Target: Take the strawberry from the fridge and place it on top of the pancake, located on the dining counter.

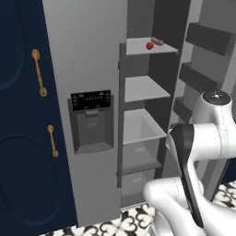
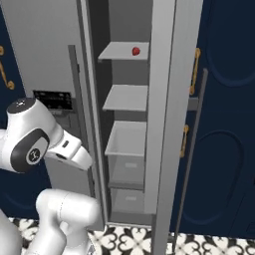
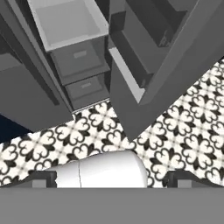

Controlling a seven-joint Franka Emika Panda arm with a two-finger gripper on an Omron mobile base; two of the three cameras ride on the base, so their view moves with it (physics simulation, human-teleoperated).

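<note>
Left base view: the arm (image 1: 193, 152) is folded low before the open fridge (image 1: 92, 69); the strawberry (image 1: 150, 45) lies on the top shelf (image 1: 138, 46) beside a sausage (image 1: 157, 41).
Right base view: strawberry (image 2: 135, 51) alone visible on that shelf.
Hand view: gripper (image 3: 112, 180) spread wide, empty, pointing at the patterned floor (image 3: 188, 118) and lower drawers (image 3: 81, 61).

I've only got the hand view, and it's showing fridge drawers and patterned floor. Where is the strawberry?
Observer: The strawberry sits on the top shelf of the open fridge, well above the drawers you see.
Operator: Anything next to it?
Observer: Yes, a reddish-brown sausage lies just behind it on that shelf; I can't tell whether they touch.
Operator: Is the other fridge door open too?
Observer: No, the door with the dispenser is shut.
</note>
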